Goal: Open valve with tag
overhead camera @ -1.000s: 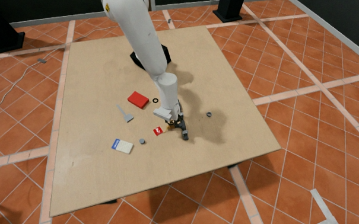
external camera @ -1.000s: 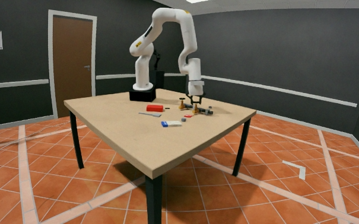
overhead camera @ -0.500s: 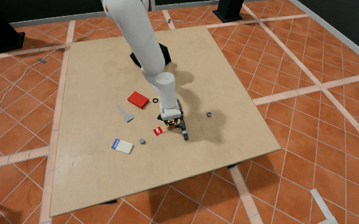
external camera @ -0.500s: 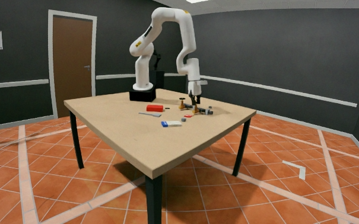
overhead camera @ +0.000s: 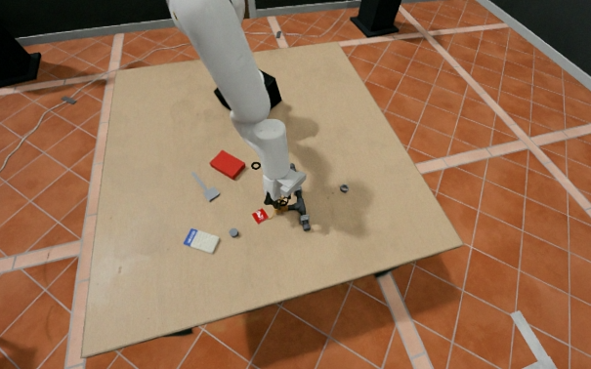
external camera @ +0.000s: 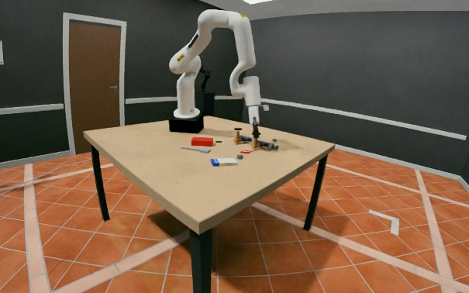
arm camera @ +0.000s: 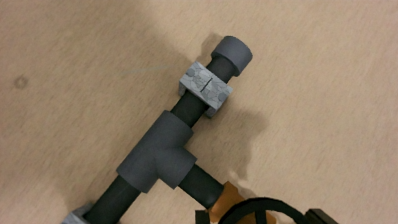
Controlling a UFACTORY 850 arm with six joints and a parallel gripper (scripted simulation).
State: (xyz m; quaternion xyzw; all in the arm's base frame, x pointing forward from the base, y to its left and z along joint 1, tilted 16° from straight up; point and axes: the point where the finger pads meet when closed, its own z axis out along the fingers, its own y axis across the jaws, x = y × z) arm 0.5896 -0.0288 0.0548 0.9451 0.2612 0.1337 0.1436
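Note:
A dark grey pipe assembly point(overhead camera: 301, 211) lies on the table with brass valves on it. One brass valve point(external camera: 256, 143) has a red tag point(overhead camera: 260, 216) chained to it; the tag lies on the table to its left. My gripper point(overhead camera: 281, 199) points straight down and is shut on that valve's black handwheel point(arm camera: 260, 212), which shows at the bottom edge of the wrist view above the brass body point(arm camera: 224, 200). A second valve point(external camera: 237, 136) stands further back on the pipe, apart from the gripper. The wrist view shows the pipe tee point(arm camera: 157, 160), a grey clamp point(arm camera: 205, 89) and the end cap point(arm camera: 231, 54).
A red box point(overhead camera: 228, 164), a black ring point(overhead camera: 255, 166), a grey scraper point(overhead camera: 204, 187), a white card with a blue end point(overhead camera: 201, 240) and two small grey cylinders point(overhead camera: 233, 232) point(overhead camera: 343, 187) lie around the pipe. The arm's black base point(overhead camera: 247, 90) stands at the table's back.

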